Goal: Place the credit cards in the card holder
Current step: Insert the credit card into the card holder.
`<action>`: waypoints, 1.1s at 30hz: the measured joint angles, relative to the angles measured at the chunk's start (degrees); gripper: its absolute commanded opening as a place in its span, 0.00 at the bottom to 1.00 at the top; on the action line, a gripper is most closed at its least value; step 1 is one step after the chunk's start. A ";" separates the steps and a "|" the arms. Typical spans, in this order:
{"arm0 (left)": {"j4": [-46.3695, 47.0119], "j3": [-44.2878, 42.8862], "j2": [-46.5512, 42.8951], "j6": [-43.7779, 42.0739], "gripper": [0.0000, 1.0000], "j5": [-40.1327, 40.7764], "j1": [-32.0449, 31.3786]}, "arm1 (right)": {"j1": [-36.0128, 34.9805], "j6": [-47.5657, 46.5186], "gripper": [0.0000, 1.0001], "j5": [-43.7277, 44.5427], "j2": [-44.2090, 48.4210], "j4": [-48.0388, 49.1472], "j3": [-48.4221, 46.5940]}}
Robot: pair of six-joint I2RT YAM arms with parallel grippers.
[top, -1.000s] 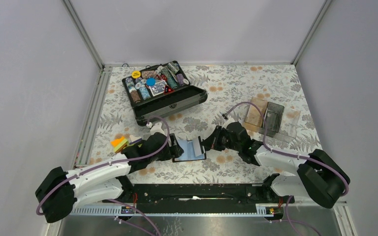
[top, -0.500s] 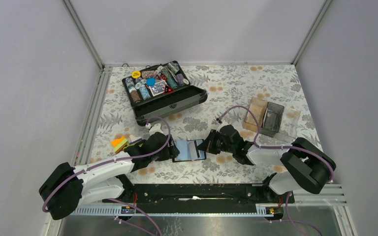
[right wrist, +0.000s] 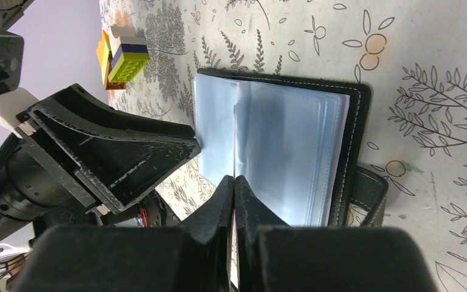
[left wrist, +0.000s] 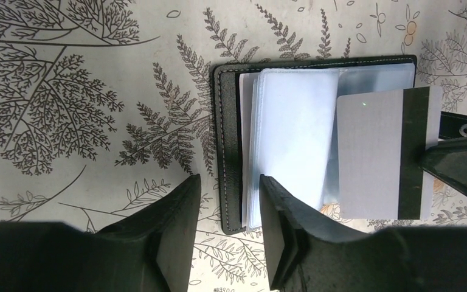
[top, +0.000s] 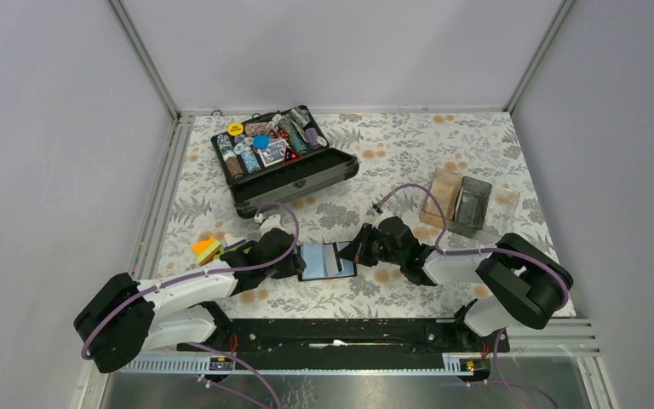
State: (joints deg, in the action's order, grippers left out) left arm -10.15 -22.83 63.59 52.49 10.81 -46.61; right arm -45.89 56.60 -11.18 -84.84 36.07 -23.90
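The black card holder [top: 317, 262] lies open on the table between my grippers, blue-grey clear pockets up. In the left wrist view the card holder [left wrist: 228, 128] has its near-left edge between my left gripper's [left wrist: 230, 204] open fingers; one finger [left wrist: 283, 228] rests on the pockets. My right gripper [right wrist: 235, 182] is shut on a grey card with a dark stripe [left wrist: 374, 155], seen edge-on in the right wrist view [right wrist: 235, 137]. The card stands over the holder's right half [right wrist: 292, 146]. No other cards show.
An open black chip case [top: 285, 158] full of chips stands at the back left. A clear acrylic tray [top: 473, 204] stands at the right. A small stack of coloured blocks [top: 207, 249] lies left of my left arm, also in the right wrist view [right wrist: 121, 55].
My right gripper has moved left with the card, which now overlaps the holder's pockets. My left gripper has come down and partly closed at the holder's left edge.
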 measured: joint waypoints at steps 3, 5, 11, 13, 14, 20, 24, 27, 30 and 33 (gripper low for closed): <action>0.50 0.00 0.52 -0.11 0.40 0.22 0.00 | -0.04 0.22 0.00 0.00 -0.04 0.70 0.07; 0.85 0.00 0.76 -0.13 0.40 0.33 0.00 | -0.09 0.24 0.00 0.02 -0.04 0.68 0.09; 1.27 0.00 1.05 -0.13 0.39 0.50 0.00 | -0.13 0.28 0.00 0.09 -0.68 0.68 0.11; 1.27 0.00 1.07 -0.13 0.39 0.55 0.00 | -0.13 0.28 0.00 0.11 -0.74 0.68 0.11; 1.27 0.00 1.07 -0.13 0.39 0.59 0.00 | -0.15 0.28 0.00 0.13 -0.76 0.66 0.11; 1.25 0.00 1.07 -0.15 0.37 0.79 0.00 | -0.26 0.50 0.00 0.68 -0.85 0.44 0.11; 1.25 0.00 1.16 -0.15 0.36 0.96 0.00 | -0.28 0.50 0.00 1.38 -0.85 0.17 0.24; 1.22 0.00 1.18 -0.15 0.36 1.05 0.00 | -0.28 0.52 0.00 1.68 -0.85 0.17 0.35; 1.22 0.00 1.18 -0.15 0.36 1.07 0.00 | -0.28 0.52 0.00 1.66 -0.85 0.20 0.35; 1.22 0.00 1.18 -0.15 0.36 1.09 0.00 | -0.31 0.52 0.00 1.64 -0.87 0.24 0.35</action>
State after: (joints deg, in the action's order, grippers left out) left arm -8.93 -22.83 64.77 52.34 11.90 -46.61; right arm -46.19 57.12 -9.54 -85.71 36.32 -23.55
